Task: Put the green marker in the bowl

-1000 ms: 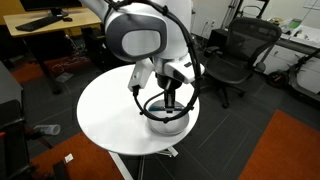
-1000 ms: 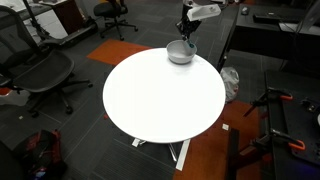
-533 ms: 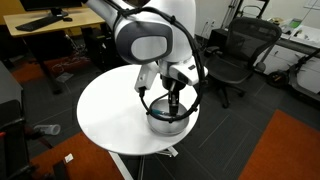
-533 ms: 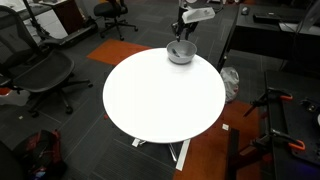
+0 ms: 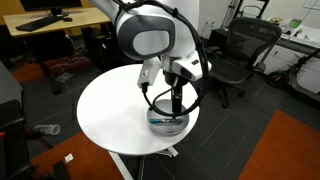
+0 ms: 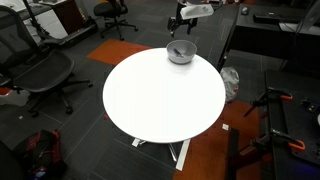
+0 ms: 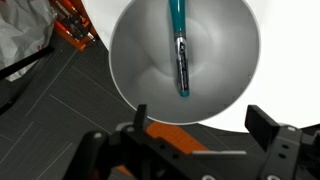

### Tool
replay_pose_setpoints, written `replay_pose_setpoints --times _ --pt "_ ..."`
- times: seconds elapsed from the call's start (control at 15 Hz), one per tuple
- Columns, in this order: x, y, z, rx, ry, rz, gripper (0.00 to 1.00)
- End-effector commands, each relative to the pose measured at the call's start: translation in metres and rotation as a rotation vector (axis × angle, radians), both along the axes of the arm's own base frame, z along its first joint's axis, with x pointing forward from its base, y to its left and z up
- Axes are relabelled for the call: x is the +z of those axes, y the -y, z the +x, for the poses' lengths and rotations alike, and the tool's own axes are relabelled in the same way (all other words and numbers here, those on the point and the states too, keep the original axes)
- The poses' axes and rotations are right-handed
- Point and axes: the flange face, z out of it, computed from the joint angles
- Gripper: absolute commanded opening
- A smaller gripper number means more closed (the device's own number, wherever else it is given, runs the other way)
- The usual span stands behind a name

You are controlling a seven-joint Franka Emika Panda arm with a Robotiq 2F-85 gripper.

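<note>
Reading the wrist view from the left, I'm seeing dark floor tiles, then the rim of the bowl (image 7: 125, 70). Lying down the middle of its hollow is the green marker (image 7: 181, 50) — teal end toward the top of the picture, the other end, also teal, pointing down toward me, resting on the bowl's inside and touching nothing else. Further right, the white table (image 7: 295, 60) is showing past the rim. The gripper (image 7: 200, 120) is hanging over the near edge of the bowl with its jaws spread wide apart and nothing between them, and the marker is lying clear of both. In an exterior view the gripper (image 5: 176, 106) is hovering just above the bowl (image 5: 168, 123), which is sitting near the edge of the table (image 5: 105, 110), with an office chair (image 5: 235, 55) well off to the right. In an exterior view from across the table, the gripper (image 6: 183, 30) is poised above the bowl (image 6: 181, 52) at the far rim. I'm judging the placing itself as done — the marker is in the bowl and the hand is empty — so the step in hand is the withdrawal. What I'm planning next is a straight lift, jaws open and clear of the rim, so that I'm not nudging the bowl toward the table's edge.
</note>
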Motion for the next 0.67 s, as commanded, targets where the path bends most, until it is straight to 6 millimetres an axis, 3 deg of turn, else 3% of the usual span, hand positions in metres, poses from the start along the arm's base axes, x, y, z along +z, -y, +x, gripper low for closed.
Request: replay_pose_setpoints --times 0.0,0.27,0.33,0.6 --pt "0.019 0.001 -0.007 0.019 0.006 0.037 1.0" --pt "0.031 0.004 -0.011 0.046 0.017 0.044 1.0" --pt "0.017 0.006 -0.001 0.023 0.019 -0.001 1.0" --pt "0.022 0.007 -0.003 0.034 0.021 0.009 1.0"
